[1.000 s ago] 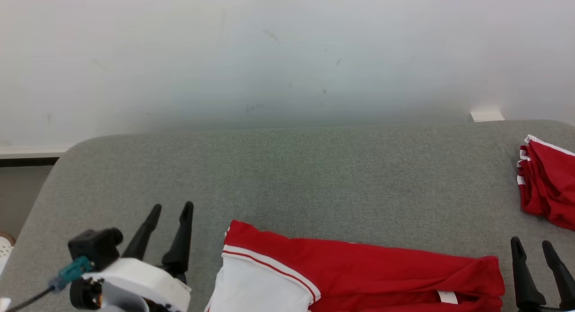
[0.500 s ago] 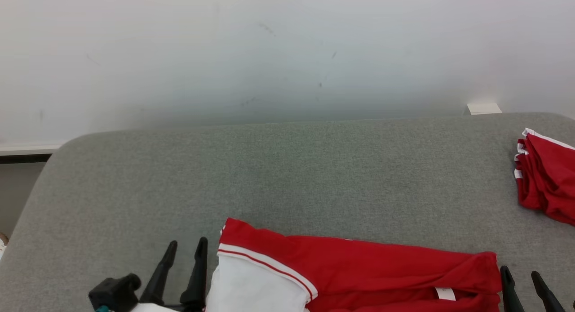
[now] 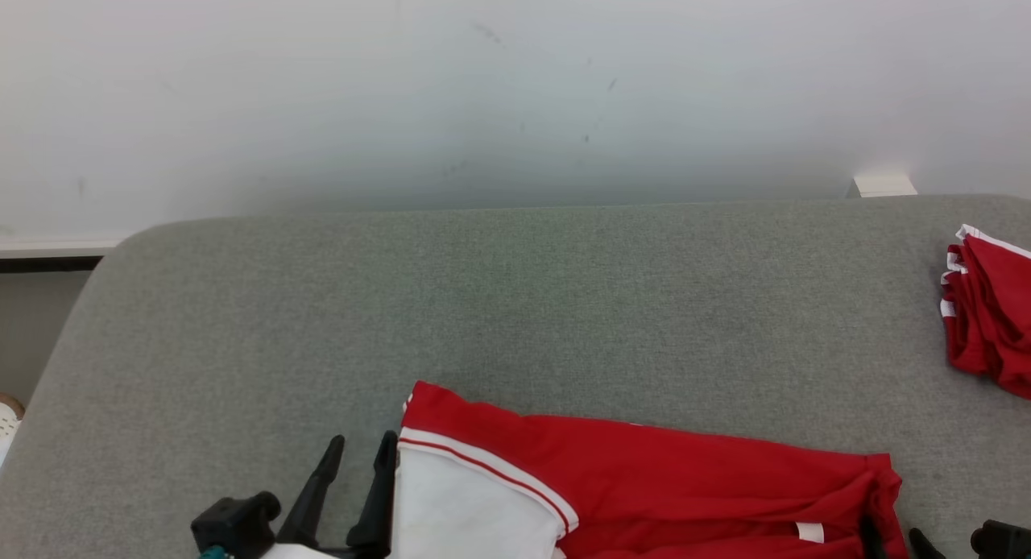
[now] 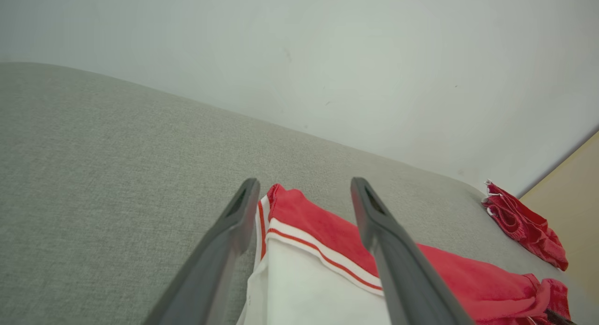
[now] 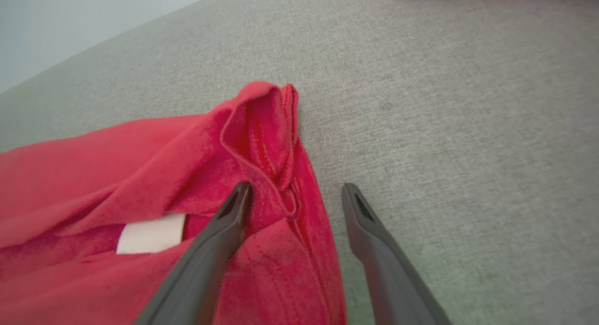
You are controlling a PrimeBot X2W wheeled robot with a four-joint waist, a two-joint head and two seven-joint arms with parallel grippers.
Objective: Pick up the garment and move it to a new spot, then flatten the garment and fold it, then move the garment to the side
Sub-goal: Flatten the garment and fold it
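Garment [image 3: 685,478] is a red piece with a white panel [image 3: 467,511] edged in a red stripe. It's lying spread out along the near edge of the grey fabric-covered desk [image 3: 515,301]. There's a small white label [image 5: 152,233] near its right end.

Left claw [image 4: 304,184] has its fingers wide apart at the striped left corner, gripping nothing. Right claw [image 5: 297,191] is spread too, with one finger over the bunched red hem and the other over bare desk.

Another red bundle [image 3: 987,309] sits well apart at the far right, with a pale wall [image 3: 483,100] behind.
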